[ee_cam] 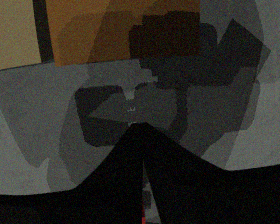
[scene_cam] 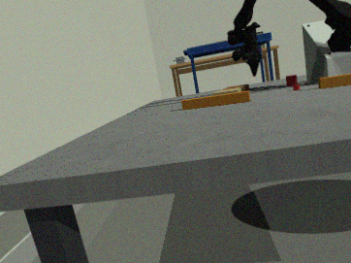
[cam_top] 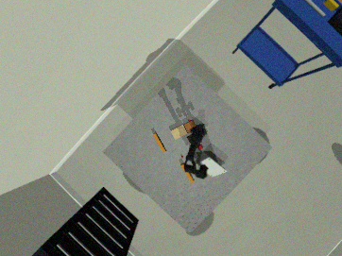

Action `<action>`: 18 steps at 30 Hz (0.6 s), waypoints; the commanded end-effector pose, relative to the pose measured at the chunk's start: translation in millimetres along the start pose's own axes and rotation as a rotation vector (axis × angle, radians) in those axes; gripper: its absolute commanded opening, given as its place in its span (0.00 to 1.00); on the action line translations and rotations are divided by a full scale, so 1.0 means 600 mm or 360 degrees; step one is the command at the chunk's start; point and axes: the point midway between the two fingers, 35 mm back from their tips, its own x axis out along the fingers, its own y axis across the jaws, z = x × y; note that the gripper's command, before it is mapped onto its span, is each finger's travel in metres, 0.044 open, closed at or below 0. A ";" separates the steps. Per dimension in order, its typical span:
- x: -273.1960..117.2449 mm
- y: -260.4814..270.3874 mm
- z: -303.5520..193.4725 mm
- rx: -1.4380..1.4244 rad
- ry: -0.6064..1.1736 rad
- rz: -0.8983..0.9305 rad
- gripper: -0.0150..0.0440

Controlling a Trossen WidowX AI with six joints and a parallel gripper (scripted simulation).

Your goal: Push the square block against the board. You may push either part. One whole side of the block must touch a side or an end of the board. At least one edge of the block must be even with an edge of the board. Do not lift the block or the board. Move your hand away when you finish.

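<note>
The two parts lie flat side by side: a light tan piece point(cam_top: 178, 132) point(scene_cam: 227, 92) point(ee_cam: 17, 35) and a brown piece point(cam_top: 189, 126) point(ee_cam: 95, 37). I cannot tell from their outlines which is the square block. In the wrist view a narrow dark strip runs between them; whether it is a gap or a shaded side is unclear. Their near edges look slightly out of line there. The far ends are cut off. My gripper point(scene_cam: 255, 74) point(ee_cam: 139, 130) is shut and empty, raised above the table, just off the near edge of the brown piece. In the top view the arm hides part of the brown piece.
An orange bar point(cam_top: 160, 143) point(scene_cam: 215, 101) lies beyond the light tan piece. Another orange bar point(cam_top: 189, 176) point(scene_cam: 335, 82) lies near the arm's base. A red cube point(scene_cam: 291, 81) and a smaller red thing point(scene_cam: 297, 87) are near the base. A white block point(cam_top: 214, 167) stands beside the arm.
</note>
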 end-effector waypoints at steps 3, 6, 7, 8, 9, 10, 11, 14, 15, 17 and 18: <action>0.023 0.006 0.015 0.0000 0.0012 0.0006 0.25; 0.089 0.006 0.013 -0.0001 0.0013 0.0010 0.25; 0.094 0.006 0.013 -0.0001 0.0014 0.0010 0.25; 0.094 0.006 0.013 -0.0001 0.0014 0.0010 0.25; 0.094 0.006 0.013 -0.0001 0.0014 0.0010 0.25; 0.094 0.006 0.013 -0.0001 0.0014 0.0010 0.25; 0.094 0.006 0.013 -0.0001 0.0014 0.0010 0.25; 0.094 0.006 0.017 -0.0001 0.0013 0.0010 0.25; 0.094 0.006 0.019 -0.0001 0.0013 0.0010 0.25; 0.094 0.006 0.024 -0.0001 0.0013 0.0010 0.25; 0.094 0.006 0.026 -0.0001 0.0013 0.0010 0.25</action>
